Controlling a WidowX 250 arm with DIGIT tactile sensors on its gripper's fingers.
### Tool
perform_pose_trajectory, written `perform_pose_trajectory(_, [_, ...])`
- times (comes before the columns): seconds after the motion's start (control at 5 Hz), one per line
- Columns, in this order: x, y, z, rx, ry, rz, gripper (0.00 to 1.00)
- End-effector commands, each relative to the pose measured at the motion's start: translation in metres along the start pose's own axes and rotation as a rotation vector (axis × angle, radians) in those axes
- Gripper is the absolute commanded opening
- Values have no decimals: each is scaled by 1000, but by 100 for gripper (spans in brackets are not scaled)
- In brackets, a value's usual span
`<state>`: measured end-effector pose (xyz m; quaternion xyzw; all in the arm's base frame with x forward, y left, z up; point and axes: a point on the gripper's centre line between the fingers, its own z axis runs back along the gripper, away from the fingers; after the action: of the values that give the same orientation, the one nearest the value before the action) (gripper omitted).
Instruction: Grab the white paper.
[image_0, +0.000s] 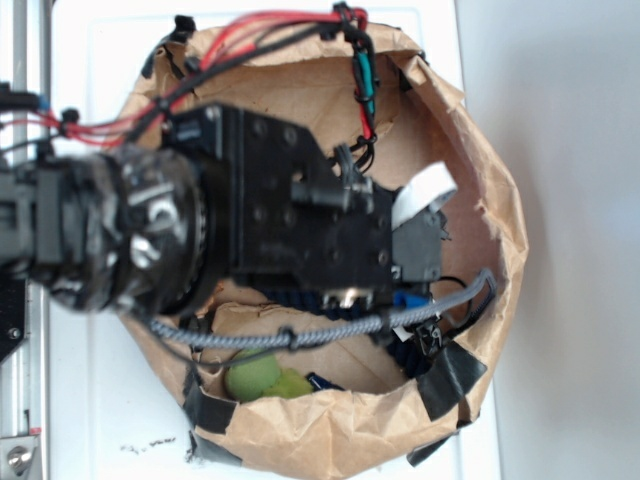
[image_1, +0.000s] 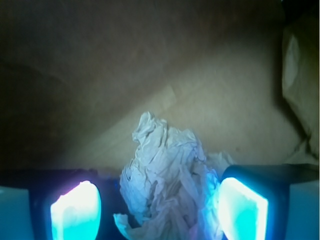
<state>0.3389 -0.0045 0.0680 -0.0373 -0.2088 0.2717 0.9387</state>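
- Reached down into the brown paper bag (image_0: 505, 230), arm filling most of the outside view and hiding the paper there.
- In the wrist view, claw (image_1: 159, 210) spread wide, glowing pads (image_1: 76, 210) on either side of the crumpled white paper (image_1: 167, 182).
- Paper lying on the bag floor between the pads, near the right one; contact unclear.
- Nothing held yet.
- Approach and lining-up apparently done; closing and lifting left.
- Green ball (image_0: 255, 378) off by the bag's wall, untouched.

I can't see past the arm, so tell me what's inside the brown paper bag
Inside the brown paper bag: a green ball near its lower wall, and the crumpled white paper between the open pincer pads. The arm covers most of the bag's floor, so other contents can't be ruled out.
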Motion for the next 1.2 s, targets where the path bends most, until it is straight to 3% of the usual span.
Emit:
perform_pose_trajectory(0.0, [8, -5, 16, -41, -60, -5, 0])
perform_pose_trajectory(0.4, [12, -3, 21, -48, -79, 8, 0])
perform_pose_trajectory(0.8, [19, -7, 69, -121, -91, 26, 0])
perform_pose_trajectory(1.0, [30, -4, 120, -129, 10, 49, 0])
